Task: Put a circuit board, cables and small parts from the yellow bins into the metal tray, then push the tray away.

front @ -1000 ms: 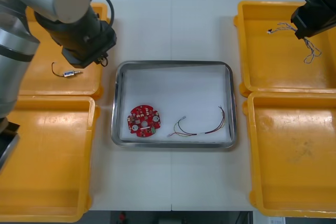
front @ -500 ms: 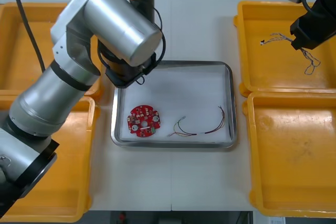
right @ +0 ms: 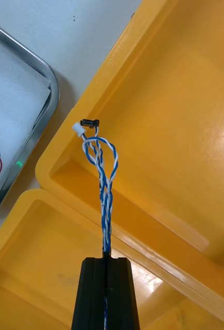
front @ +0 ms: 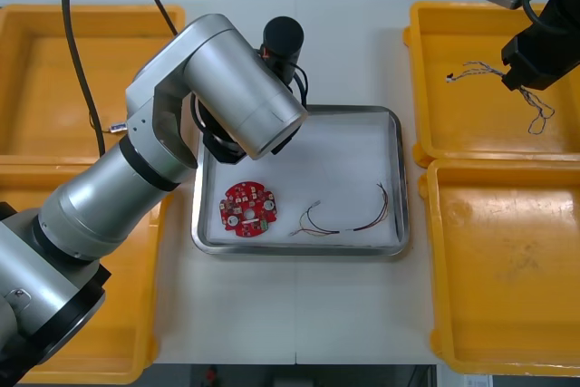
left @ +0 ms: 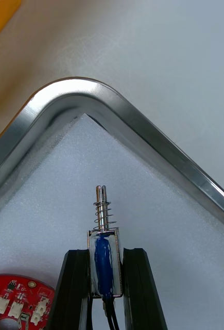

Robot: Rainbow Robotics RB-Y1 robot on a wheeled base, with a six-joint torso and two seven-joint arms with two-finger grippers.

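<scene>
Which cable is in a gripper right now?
The twisted blue and white cable, pinched in the right gripper over the far right yellow bin; the red and yellow cable lies loose in the metal tray.

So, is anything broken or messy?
Nothing stands out. The circuit board and a red and yellow cable lie flat in the metal tray; the left pincer grips a small metal part, the right pincer a twisted cable.

I see twisted blue-and-white cable (right: 105, 175) in my right gripper (right: 105, 262), a silvery small metal part (left: 104, 242) wrapped blue in my left gripper (left: 105, 253), red circuit board (left: 16, 304) beside it.
</scene>
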